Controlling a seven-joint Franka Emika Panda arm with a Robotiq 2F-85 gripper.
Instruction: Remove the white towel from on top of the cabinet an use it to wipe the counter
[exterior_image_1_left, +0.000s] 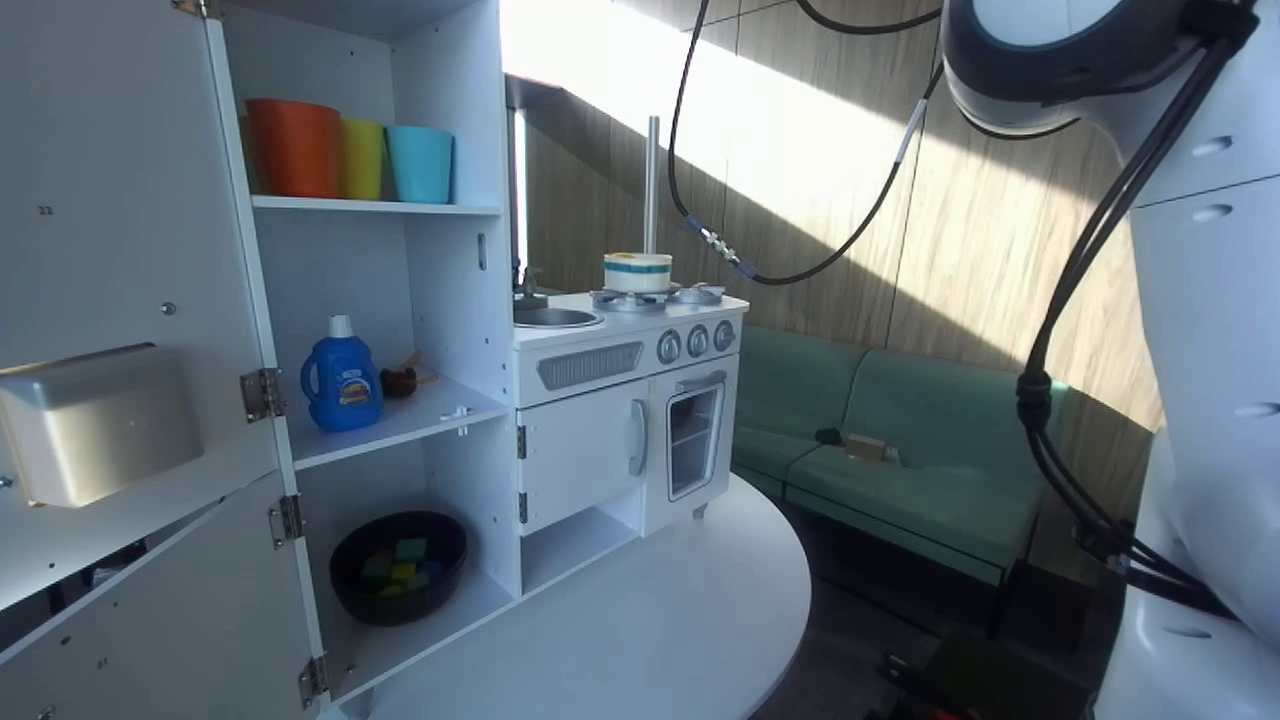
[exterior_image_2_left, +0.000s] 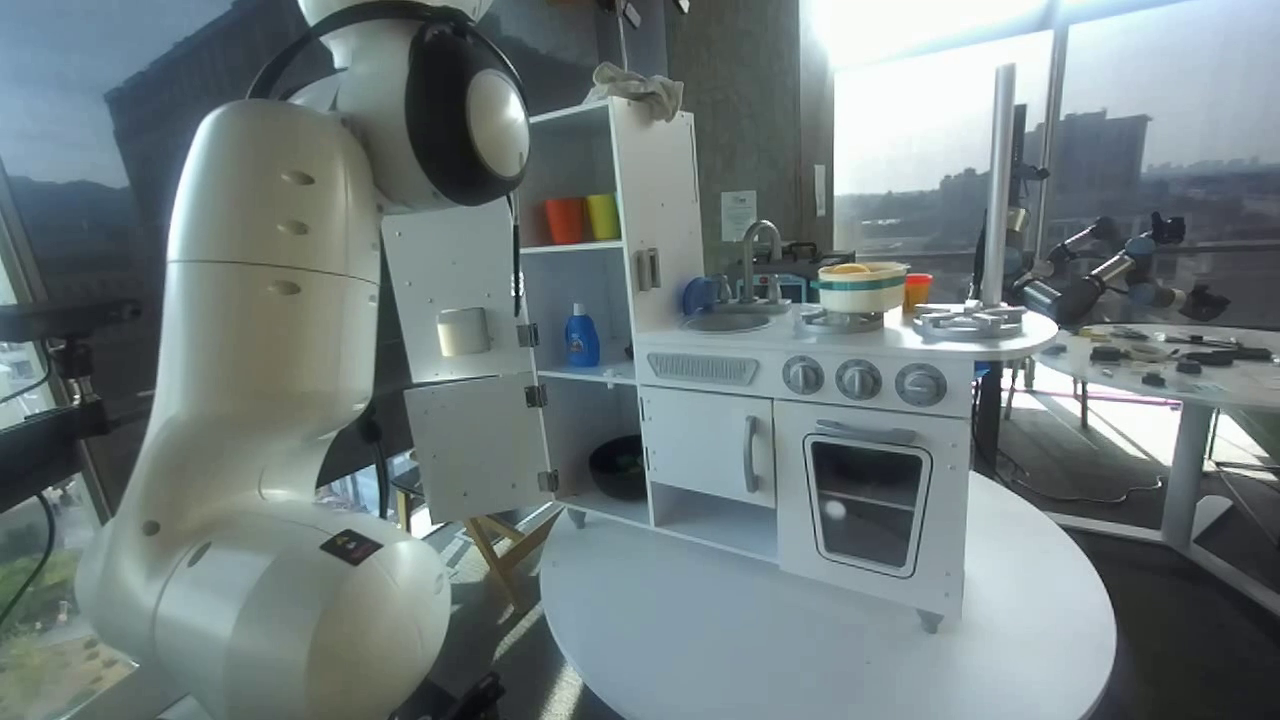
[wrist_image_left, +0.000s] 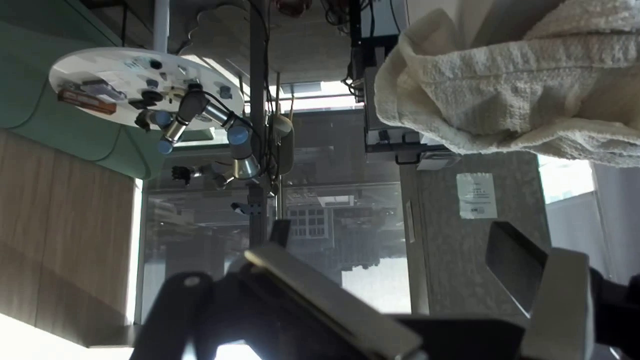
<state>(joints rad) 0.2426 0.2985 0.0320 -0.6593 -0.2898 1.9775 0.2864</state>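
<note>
The white towel (exterior_image_2_left: 640, 92) lies crumpled on top of the tall white cabinet (exterior_image_2_left: 655, 190), its edge hanging over the side. The upside-down wrist view shows the towel (wrist_image_left: 510, 95) large at the upper right, apart from the fingers. My gripper (wrist_image_left: 397, 250) is open, with nothing between its fingers. What look like its fingertips (exterior_image_2_left: 657, 10) show at the top edge of an exterior view, above the towel. The white counter (exterior_image_2_left: 890, 342) with sink and burners is lower, beside the cabinet; it also shows in an exterior view (exterior_image_1_left: 615, 325). The towel is out of view there.
A pot (exterior_image_2_left: 862, 290) stands on a burner, near an upright metal pole (exterior_image_2_left: 998, 180) and a faucet (exterior_image_2_left: 760, 245). The cabinet doors (exterior_image_2_left: 475, 450) stand open. Its shelves hold cups (exterior_image_1_left: 420, 163), a blue bottle (exterior_image_1_left: 345, 385) and a black bowl (exterior_image_1_left: 400, 600).
</note>
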